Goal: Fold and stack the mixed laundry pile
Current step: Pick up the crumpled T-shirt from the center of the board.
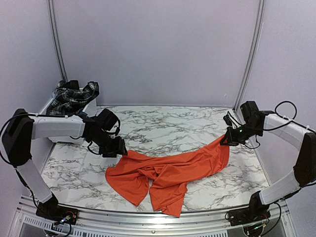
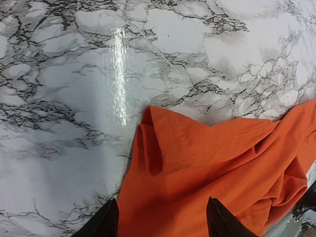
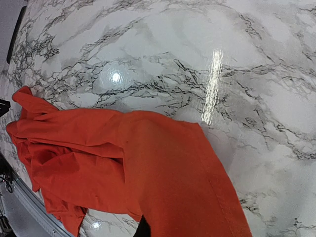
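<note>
Left gripper (image 1: 117,149) is hovering with its fingers (image 2: 106,222) spread above the left corner of the orange T-shirt (image 1: 168,173), which is lying crumpled on the marble table (image 1: 163,123). Right gripper (image 1: 226,139) appears to be pinching the shirt's raised right end, though cloth is hiding its tips. Plaid piece (image 1: 74,96) is resting in the white bin (image 1: 91,107).

You have bright, even overhead light; glare streaks on worktop (image 2: 118,74), both wrist views; shadows soft, focus sharp.
</note>
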### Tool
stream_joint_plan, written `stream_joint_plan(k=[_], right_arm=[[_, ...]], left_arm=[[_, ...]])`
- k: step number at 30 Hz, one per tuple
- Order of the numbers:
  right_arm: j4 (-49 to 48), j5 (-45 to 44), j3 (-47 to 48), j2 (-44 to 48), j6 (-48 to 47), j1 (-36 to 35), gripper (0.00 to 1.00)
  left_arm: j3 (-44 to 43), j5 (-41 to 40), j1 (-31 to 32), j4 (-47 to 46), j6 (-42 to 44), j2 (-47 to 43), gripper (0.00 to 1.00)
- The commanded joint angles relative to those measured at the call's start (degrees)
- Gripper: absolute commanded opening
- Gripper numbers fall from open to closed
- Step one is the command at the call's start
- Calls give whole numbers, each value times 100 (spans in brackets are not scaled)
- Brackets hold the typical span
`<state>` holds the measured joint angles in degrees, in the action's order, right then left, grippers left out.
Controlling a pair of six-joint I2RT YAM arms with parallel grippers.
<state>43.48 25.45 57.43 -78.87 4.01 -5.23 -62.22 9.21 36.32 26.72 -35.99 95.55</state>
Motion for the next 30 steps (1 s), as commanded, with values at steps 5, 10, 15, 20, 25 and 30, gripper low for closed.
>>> stream_joint_plan(k=[5,10,15,20,25,30], right_arm=[[-151,8,200,-120,-45,40,0],[-137,-191,348,-187,-56,40,0],[-181,-316,507,-350,-67,41,0],[-126,-592,724,-479,-80,47,0],[-42,-886,866,-209,-131,49,0],[-6,-854,765,-286,-226,49,0]], left_arm=[[-883,897,-125,-1069,-168,1007,23],[-1740,779,-489,-1115,-200,1587,0],[-1823,364,-896,-1089,-315,1629,0],[-1580,905,-1026,-976,194,1484,33],[-1328,1270,-993,-924,457,1489,66],[-1419,1436,-755,-818,587,1856,71]])
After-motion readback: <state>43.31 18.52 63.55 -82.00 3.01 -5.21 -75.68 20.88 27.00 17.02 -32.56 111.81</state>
